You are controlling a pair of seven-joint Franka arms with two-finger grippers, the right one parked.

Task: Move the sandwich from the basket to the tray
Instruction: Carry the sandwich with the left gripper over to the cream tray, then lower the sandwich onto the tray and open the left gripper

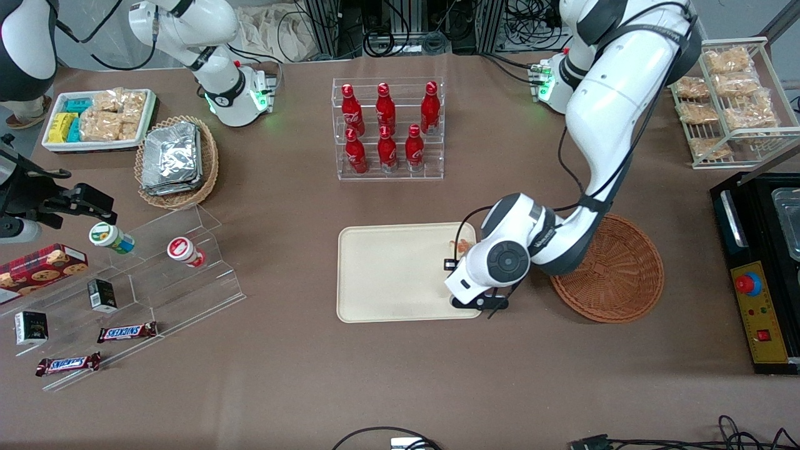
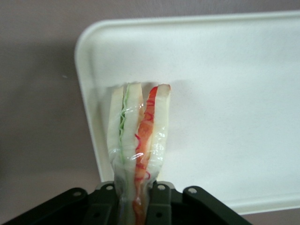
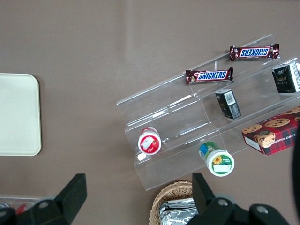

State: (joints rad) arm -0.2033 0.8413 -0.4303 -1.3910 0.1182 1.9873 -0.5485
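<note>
the gripper (image 2: pixel 136 204) is clamping its two black fingers (image 2: pixel 159 201) onto one end of the sandwich (image 2: pixel 138 131), which is sticking out from between them over the tray (image 2: pixel 234 93), close to a rounded corner. in the front view the arm's wrist is covering nearly all of it, leaving only a scrap of orange filling showing at the tray's edge nearest the basket (image 1: pixel 615 275). whether the sandwich is touching the tray is hard to make out.
</note>
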